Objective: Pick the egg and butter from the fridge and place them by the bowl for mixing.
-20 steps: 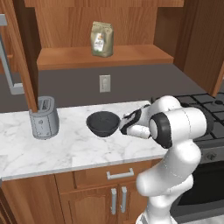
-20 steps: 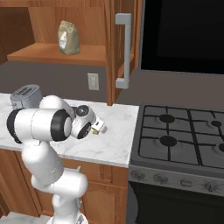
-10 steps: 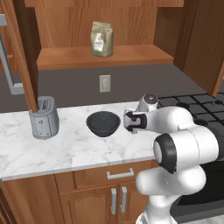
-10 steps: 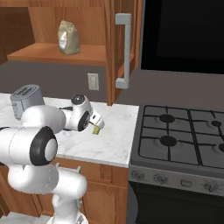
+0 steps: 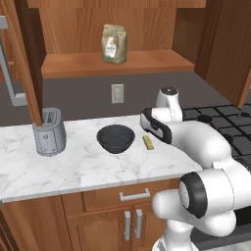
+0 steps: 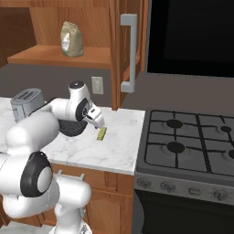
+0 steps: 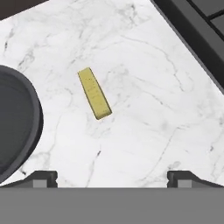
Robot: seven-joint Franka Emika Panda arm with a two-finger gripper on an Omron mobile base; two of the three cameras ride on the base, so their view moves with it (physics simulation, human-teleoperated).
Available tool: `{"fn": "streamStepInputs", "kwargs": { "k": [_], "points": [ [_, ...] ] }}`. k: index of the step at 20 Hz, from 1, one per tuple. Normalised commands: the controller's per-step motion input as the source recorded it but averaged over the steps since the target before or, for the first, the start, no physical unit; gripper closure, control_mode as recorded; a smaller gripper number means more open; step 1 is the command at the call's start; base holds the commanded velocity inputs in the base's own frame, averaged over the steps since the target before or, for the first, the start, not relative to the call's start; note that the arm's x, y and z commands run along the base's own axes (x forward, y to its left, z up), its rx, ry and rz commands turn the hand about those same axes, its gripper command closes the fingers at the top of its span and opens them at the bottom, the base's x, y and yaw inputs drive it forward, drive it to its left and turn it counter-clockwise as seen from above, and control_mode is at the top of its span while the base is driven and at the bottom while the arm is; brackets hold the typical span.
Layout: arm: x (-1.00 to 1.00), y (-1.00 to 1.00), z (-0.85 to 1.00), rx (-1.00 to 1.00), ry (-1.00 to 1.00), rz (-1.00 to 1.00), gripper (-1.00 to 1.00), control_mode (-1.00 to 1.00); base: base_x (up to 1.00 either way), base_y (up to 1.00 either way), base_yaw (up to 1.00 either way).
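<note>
Jaws spread wide, holding nothing: the gripper (image 7: 112, 175) hangs above the butter (image 7: 94, 93). The bowl (image 7: 17, 122) is cut off at the hand view's edge. The butter, a flat mustard-yellow stick, lies on the marble counter (image 5: 98, 166) between bowl and stove-side edge.

Counter (image 5: 98, 166): white marble with grey veins, over wooden cabinets, ending at the stove on its right.
On it, left to right:
- toaster (image 5: 49, 132), grey metal, upright, far left.
- bowl (image 5: 115, 138), round, nearly black, mid-counter.
- butter (image 5: 148, 142), mustard-yellow stick, lying flat just right of the bowl, apart from it.

Shelf (image 5: 115, 63), wood, above the counter: one paper bag (image 5: 114, 44), upright.
</note>
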Motion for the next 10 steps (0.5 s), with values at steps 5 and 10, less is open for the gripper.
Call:
{"fn": "streamStepInputs", "kwargs": {
  "k": [5, 10],
  "points": [
    [-0.63, 0.19, 0.24, 0.0, 0.0, 0.0, -1.0, -1.0, 0.0, 0.0, 0.0],
    [-0.61, 0.16, 0.17, 0.0, 0.0, 0.0, -1.0, -1.0, 0.0, 0.0, 0.0]
  ]
}}
